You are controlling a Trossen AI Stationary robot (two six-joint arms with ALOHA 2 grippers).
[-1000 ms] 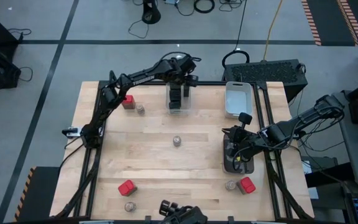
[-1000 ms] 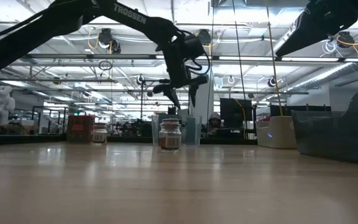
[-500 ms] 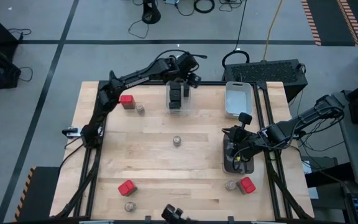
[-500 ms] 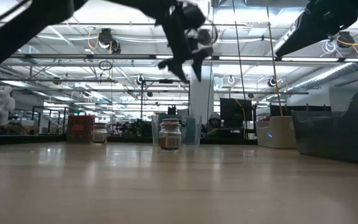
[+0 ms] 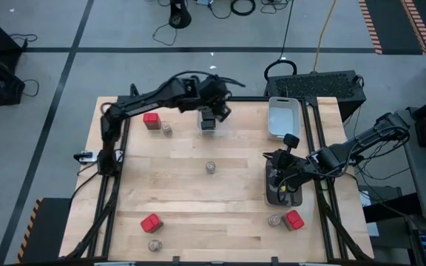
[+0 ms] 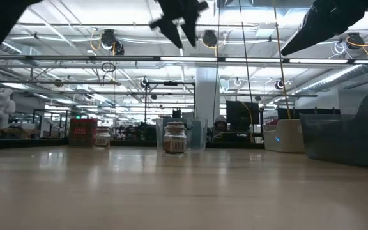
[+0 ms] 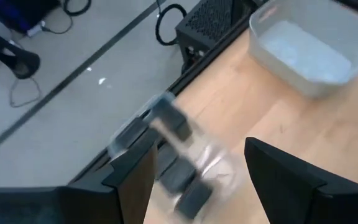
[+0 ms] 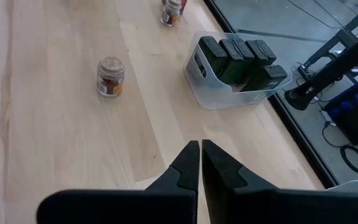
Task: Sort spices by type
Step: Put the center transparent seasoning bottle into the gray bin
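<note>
My left gripper (image 5: 214, 103) hangs open high above the clear bin (image 5: 209, 123) at the table's far edge. The bin holds several dark tins (image 7: 182, 171), blurred in the left wrist view between my open fingers (image 7: 197, 177). In the low view that gripper (image 6: 177, 16) is near the top. My right gripper (image 8: 200, 163) is shut and empty over the dark bin (image 5: 268, 193) on the table's right side. Red tins stand at the far left (image 5: 151, 120), near left (image 5: 151, 222) and near right (image 5: 294, 219). Round jars stand mid-table (image 5: 211, 168), by the far red tin (image 5: 167, 130) and near the front edge (image 5: 154, 245) (image 5: 274, 220).
A white bin (image 5: 282, 117) sits at the far right, beside the clear bin. In the low view the mid-table jar (image 6: 174, 138) stands in front of the clear bin (image 6: 197, 134), and the dark bin (image 6: 350, 128) fills the right. Bare wood lies across the table's middle and left.
My left gripper has risen steeply from just above the clear bin to high over it, staying open, and its arm has swung toward the table's left. The right arm and the spices have kept still.
</note>
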